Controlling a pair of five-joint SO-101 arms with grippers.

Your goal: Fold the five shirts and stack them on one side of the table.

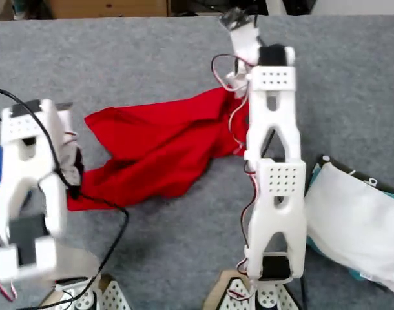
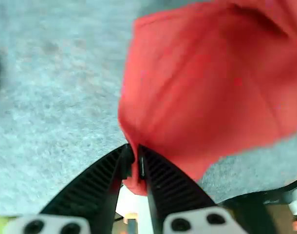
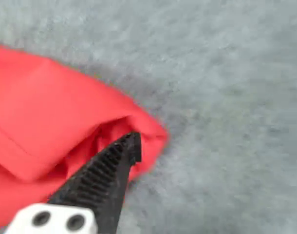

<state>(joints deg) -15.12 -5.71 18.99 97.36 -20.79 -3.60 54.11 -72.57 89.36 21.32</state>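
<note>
from the high view, the red shirt lies rumpled across the grey counter between my 2 arms, 1 end by my left arm, the other rising toward my right arm at the far side; held only at the left end like that, i judge it is being spread for a fold. a folded white shirt sits on teal cloth at the right edge, so the stack side looks taken, with open counter far left and near the middle. in the left wrist view my left jaws are clenched on the shirt's hem. in the right wrist view 1 ridged jaw rests on a red fold; i cannot tell whether my right jaws are closed.
</note>
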